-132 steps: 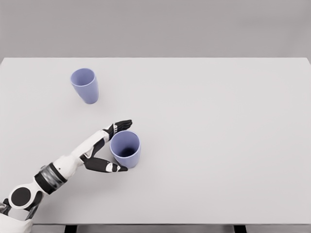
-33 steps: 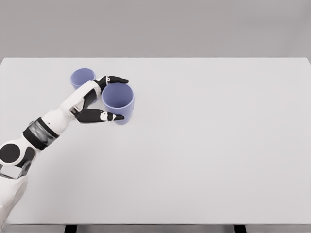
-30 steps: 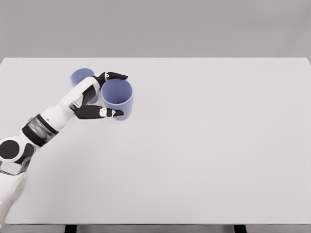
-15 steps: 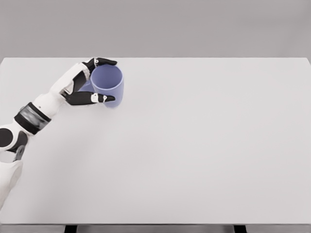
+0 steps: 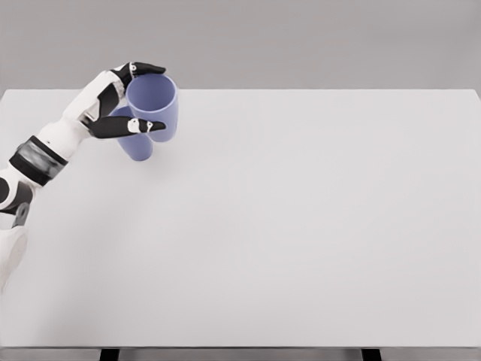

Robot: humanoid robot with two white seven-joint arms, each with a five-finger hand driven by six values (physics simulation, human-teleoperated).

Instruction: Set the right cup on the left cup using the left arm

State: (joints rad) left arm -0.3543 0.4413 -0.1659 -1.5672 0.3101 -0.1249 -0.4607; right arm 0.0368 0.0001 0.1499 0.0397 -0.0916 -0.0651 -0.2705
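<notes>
While its white arm is reaching in from the lower left edge, the left robot hand (image 5: 124,101) is grasping the right cup (image 5: 153,107), with dark fingers (image 5: 143,68) curling over the far rim and the thumb pressing the near wall. That cup (purple, mouth open toward the camera) is hanging above the surface (image 5: 316,218), overlapping the left cup (image 5: 137,146), which is standing upright just below it; whether the two are touching is not clear. To the right, the pale surface is stretching away
</notes>
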